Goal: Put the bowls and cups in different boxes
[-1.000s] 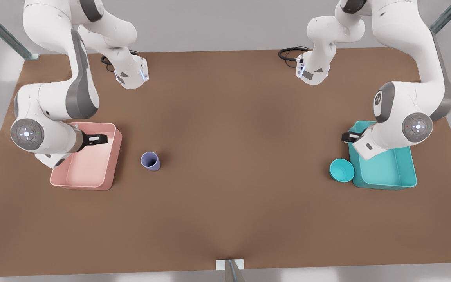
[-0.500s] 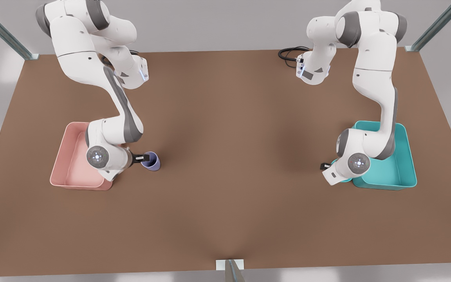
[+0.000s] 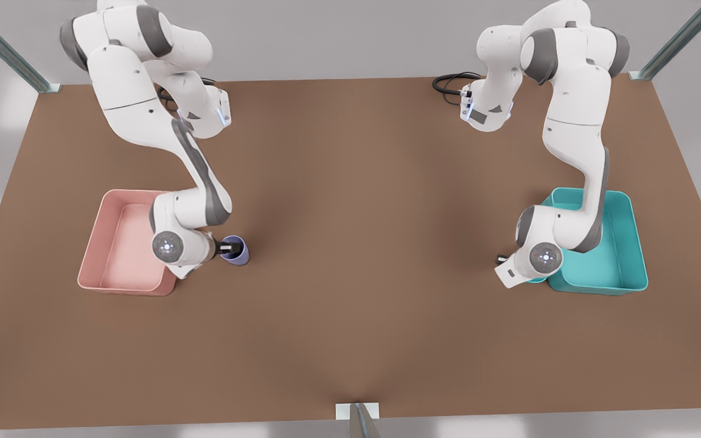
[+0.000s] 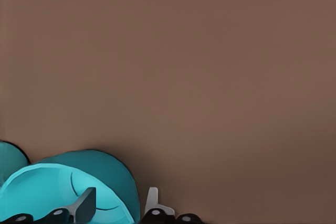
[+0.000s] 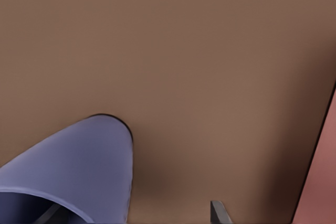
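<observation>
2 smooth tubs (image 3: 120, 243) – rounded corners.

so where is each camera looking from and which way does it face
Front view: high over the table, looking down; both arms show, with the pink box and teal box.
Left wrist view: on the left gripper at the front view's right, facing down at the bowl; its open fingers straddle the rim.
Right wrist view: on the right gripper, facing the cup; one finger shows.
Shared: front and right wrist views both show the cup and pink box.
</observation>
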Controlling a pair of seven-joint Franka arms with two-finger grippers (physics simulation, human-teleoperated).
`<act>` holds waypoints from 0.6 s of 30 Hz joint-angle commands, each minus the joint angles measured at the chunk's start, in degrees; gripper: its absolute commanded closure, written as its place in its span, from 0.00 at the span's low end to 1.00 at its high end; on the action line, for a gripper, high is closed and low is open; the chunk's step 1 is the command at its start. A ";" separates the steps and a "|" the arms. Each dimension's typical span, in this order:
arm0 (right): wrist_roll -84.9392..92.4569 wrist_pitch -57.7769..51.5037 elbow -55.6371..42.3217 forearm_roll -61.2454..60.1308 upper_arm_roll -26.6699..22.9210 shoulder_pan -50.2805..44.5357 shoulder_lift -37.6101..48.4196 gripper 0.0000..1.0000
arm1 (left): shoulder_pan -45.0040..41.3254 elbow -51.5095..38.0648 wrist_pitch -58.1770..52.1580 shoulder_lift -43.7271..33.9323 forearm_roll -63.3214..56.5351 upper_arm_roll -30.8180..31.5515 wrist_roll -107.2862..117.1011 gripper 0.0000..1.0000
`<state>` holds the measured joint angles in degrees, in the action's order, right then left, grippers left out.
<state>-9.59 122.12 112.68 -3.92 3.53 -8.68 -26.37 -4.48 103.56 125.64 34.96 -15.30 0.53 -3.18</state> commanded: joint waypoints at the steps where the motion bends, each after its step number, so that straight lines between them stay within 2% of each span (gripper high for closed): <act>1: -1.75 1.01 -0.09 -0.12 0.07 0.07 -0.35 0.10 | 0.00 -0.02 1.45 -0.15 -0.43 -0.01 0.98 0.59; 2: -1.57 0.92 -0.09 -0.12 0.25 0.07 -0.17 0.36 | 0.00 -0.20 1.36 -0.24 -0.34 -0.01 1.07 0.62; 3: -1.57 0.66 -0.18 -0.12 0.33 0.07 0.01 0.49 | -0.09 -0.29 1.36 -0.15 -0.17 -0.01 1.24 0.64; 4: -1.57 0.31 -0.35 -0.21 0.33 0.07 0.09 0.56 | -0.09 -0.38 1.45 -0.15 0.01 -0.01 1.50 0.64; 6: -0.96 -0.22 -0.62 -0.38 0.51 -0.02 0.18 0.79 | -0.44 -0.64 1.27 -0.33 0.01 0.17 7.92 0.78; 10: 0.62 -0.57 -1.67 -0.38 1.04 -0.46 -0.52 0.79 | -0.62 -0.99 0.75 -1.29 1.06 0.26 11.43 0.79; 12: 0.80 -4.16 -3.51 -1.34 1.13 -0.55 0.97 0.79 | -2.20 -1.86 -3.99 -6.03 4.92 0.17 13.28 0.79; 14: 9.93 -14.01 -6.95 -1.61 0.86 0.86 8.70 0.79 | -3.95 -10.04 -20.51 -12.19 5.11 -0.18 13.55 0.79; 15: 16.17 -15.68 -6.95 -1.61 0.51 2.79 11.78 0.79 | -3.96 -12.94 -25.00 -12.63 4.93 -0.18 13.81 0.79; 18: 30.94 -21.57 -11.87 0.32 -0.37 13.86 13.01 0.79 | 2.63 -13.82 -30.10 -13.16 3.09 -0.71 13.72 0.79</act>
<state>-2.68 110.02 102.03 -4.82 3.38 2.78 -13.77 -3.37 90.22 108.32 22.11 -12.08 -0.19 4.07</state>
